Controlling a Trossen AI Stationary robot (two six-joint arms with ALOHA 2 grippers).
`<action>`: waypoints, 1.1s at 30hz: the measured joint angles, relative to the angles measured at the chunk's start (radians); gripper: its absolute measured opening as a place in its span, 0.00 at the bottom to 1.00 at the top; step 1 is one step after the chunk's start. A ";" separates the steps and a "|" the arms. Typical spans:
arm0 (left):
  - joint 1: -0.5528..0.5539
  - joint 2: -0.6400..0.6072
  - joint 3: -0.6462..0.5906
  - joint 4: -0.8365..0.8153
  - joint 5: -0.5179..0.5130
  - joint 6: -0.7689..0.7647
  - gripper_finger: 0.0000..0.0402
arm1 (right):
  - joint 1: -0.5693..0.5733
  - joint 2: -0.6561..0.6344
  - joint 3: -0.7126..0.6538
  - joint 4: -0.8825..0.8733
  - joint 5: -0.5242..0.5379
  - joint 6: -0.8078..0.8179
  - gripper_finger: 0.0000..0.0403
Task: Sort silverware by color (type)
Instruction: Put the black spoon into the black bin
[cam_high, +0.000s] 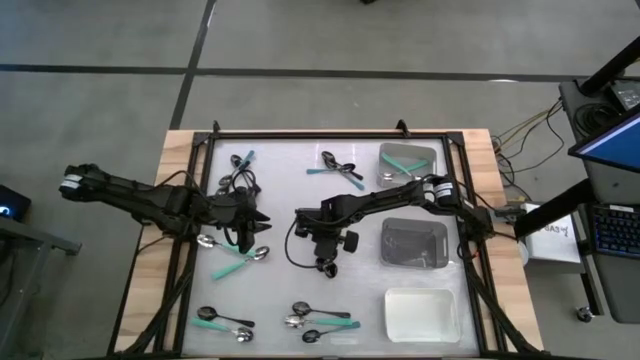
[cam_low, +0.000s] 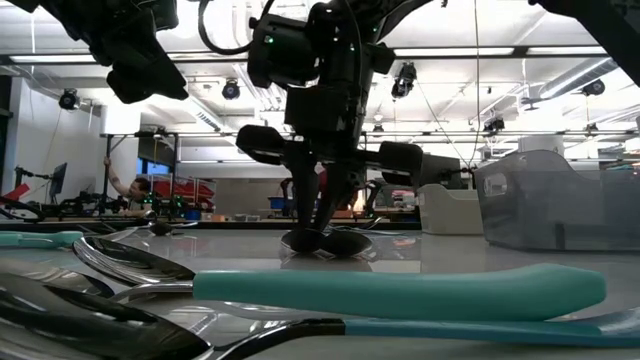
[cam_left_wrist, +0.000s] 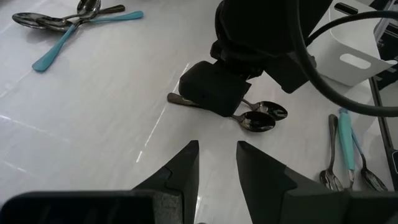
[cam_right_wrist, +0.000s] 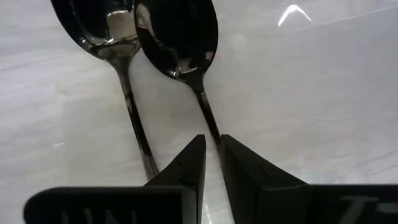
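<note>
The right wrist view shows the right gripper (cam_right_wrist: 211, 146) with its fingers nearly together around the thin handle of a black spoon (cam_right_wrist: 177, 34), a second dark spoon (cam_right_wrist: 102, 28) lying just beside it; the high view mostly hides both under the arm. That arm reaches in over the table's middle, pointing straight down. The left gripper (cam_left_wrist: 216, 155) hovers near, fingers apart and empty, the two spoons ahead of its tips.

Two dark spoons (cam_right_wrist: 149, 56) lie side by side, others (cam_high: 225, 320) scattered in clusters.
</note>
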 joint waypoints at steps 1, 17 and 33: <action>0.000 0.000 0.000 0.000 0.000 0.000 0.22 | 0.000 0.000 0.000 0.000 0.000 -0.004 0.11; 0.000 0.000 0.000 0.000 0.000 0.000 0.22 | 0.015 0.026 -0.001 0.018 -0.005 -0.075 0.11; 0.000 0.000 0.000 -0.006 0.000 0.000 0.22 | 0.015 0.026 -0.008 -0.088 -0.002 -0.019 0.11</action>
